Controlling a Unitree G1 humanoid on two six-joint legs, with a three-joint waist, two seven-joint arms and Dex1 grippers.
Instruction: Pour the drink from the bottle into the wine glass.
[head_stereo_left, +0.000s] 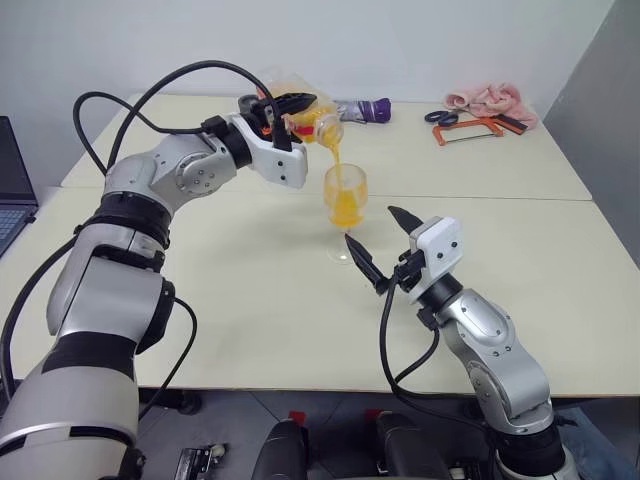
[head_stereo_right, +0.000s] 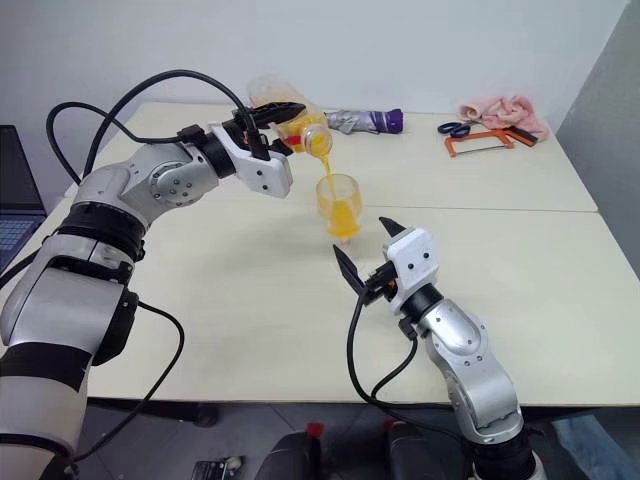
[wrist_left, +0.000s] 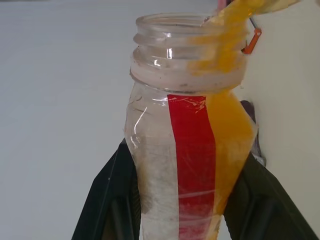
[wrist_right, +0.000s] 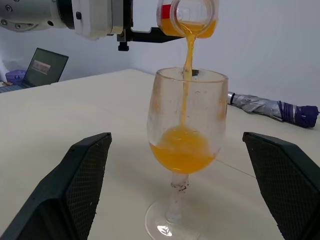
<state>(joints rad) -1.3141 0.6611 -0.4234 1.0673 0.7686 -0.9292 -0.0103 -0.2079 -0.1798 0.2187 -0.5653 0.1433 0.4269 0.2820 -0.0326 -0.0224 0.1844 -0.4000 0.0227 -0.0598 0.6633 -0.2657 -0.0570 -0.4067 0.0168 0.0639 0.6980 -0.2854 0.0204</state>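
Between the left gripper's (head_stereo_left: 283, 105) clamped jaws, the bottle (head_stereo_left: 300, 112) tips, its drink (wrist_right: 187, 50) streaming into the wine glass (wrist_right: 186, 125) just below; right gripper (head_stereo_left: 378, 245) spread beside the stem. Best hold the tilt steady, mouth centred.

A pale cream table (head_stereo_left: 250, 330) fills most of the scene, built of two tops that meet along a seam (head_stereo_left: 480, 197) running from 9 to 3 o'clock. Behind it, at 12 o'clock, stands a plain white wall (head_stereo_left: 400, 40); a grey panel (head_stereo_left: 605, 100) closes the 2 o'clock corner. A laptop (head_stereo_left: 12, 190) sits at 9 o'clock on a neighbouring surface. On the far table, toward 1 o'clock, lie a folded umbrella (head_stereo_left: 365, 110), scissors (head_stereo_left: 441, 117), an orange hacksaw (head_stereo_left: 478, 128) and a pink cloth (head_stereo_left: 490, 98). Grey floor (head_stereo_left: 330, 405) shows at 6 o'clock. The light is even and soft.
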